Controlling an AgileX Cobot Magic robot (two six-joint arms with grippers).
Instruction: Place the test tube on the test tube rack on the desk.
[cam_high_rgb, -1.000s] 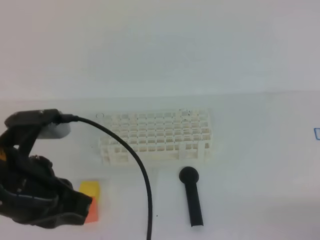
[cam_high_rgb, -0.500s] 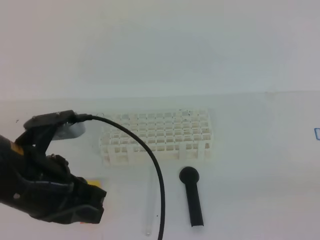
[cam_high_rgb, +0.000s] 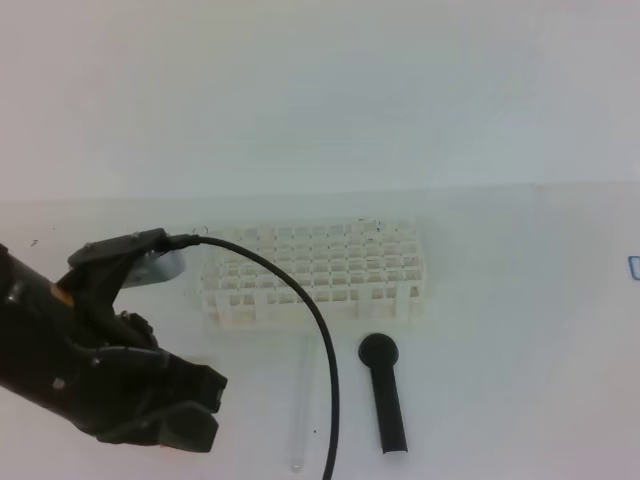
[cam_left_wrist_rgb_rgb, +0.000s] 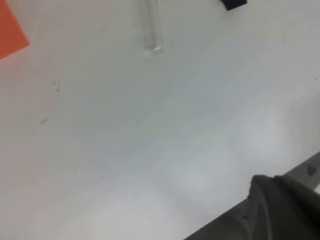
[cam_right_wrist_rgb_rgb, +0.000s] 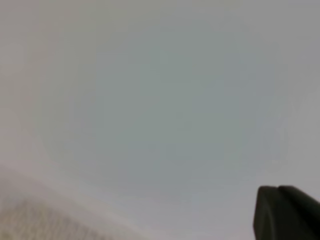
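Left gripper (cam_high_rgb: 205, 400) hangs low over the near-left desk (cam_high_rgb: 500, 330), just left of the test tube (cam_high_rgb: 299, 405); whether its jaws are parted I cannot tell, and it holds nothing that shows. Only a dark corner of the right gripper (cam_right_wrist_rgb_rgb: 285, 212) shows in its own camera; it is closed and empty, away from the work.

The tube lies flat on the desk, near side of the test tube rack (cam_high_rgb: 312, 275), left of the black round-headed stick (cam_high_rgb: 384, 392). Its long axis runs near to far, one end toward the rack; which end is the open one I cannot make out.

To do this well, bring the jaws across the tube's width around its middle, close gently on the slippery glass, and keep clear of the trailing black cable (cam_high_rgb: 325, 350).
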